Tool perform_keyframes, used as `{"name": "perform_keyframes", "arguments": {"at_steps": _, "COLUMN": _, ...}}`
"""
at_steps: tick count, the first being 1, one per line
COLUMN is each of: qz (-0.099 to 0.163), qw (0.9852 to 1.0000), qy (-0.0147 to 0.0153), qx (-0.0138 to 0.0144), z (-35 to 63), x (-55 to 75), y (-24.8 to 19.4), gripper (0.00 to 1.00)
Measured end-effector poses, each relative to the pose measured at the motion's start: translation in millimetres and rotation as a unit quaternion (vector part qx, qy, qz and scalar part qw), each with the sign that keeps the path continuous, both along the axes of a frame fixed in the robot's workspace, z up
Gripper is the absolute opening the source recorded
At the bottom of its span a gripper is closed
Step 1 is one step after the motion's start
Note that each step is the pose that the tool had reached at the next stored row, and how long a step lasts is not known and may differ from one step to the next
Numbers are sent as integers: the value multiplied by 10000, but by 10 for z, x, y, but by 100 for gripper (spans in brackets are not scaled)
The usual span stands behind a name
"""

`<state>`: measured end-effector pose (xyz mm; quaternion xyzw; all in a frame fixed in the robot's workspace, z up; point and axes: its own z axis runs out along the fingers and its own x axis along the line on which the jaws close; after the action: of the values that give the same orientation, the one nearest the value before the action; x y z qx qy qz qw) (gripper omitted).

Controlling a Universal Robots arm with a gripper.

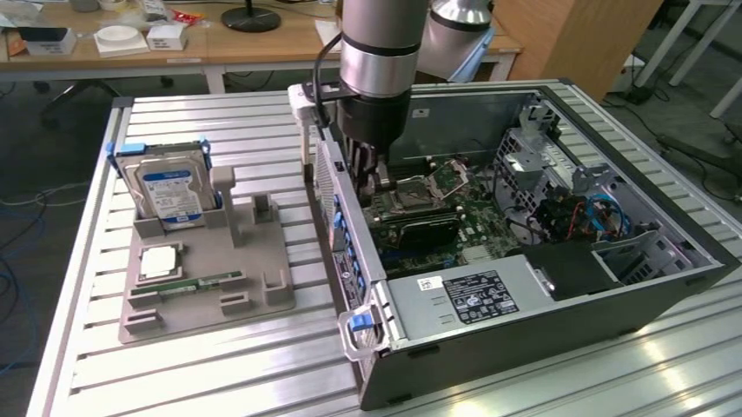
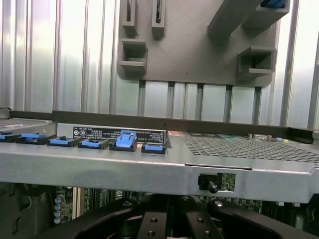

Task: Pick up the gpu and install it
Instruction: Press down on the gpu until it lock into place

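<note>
Gripper (image 1: 377, 178) lowered inside open computer case (image 1: 649, 287) beside its rear wall, fingers closed, grasped item not discernible, gpu not identifiable on motherboard (image 1: 464, 213), hard drive (image 1: 166, 187) upright in grey fixture tray (image 1: 261, 261) on slatted table (image 1: 232, 373)

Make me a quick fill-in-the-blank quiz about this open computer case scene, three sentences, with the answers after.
1. The arm's hand reaches down inside the open computer ____.
2. On the gray holder tray, the silver hard drive with the blue-white label stands ____.
3. The clips along the case's rear edge are colored ____.

Missing words: case; upright; blue
</note>
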<state>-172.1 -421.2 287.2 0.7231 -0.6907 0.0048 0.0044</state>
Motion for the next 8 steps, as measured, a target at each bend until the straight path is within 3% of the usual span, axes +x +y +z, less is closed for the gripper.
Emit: {"name": "perform_keyframes", "arguments": {"at_steps": 8, "qz": 0, "qw": 10000, "qy": 0, "qx": -2, "z": 3, "x": -21, "y": -62, "gripper": 10}}
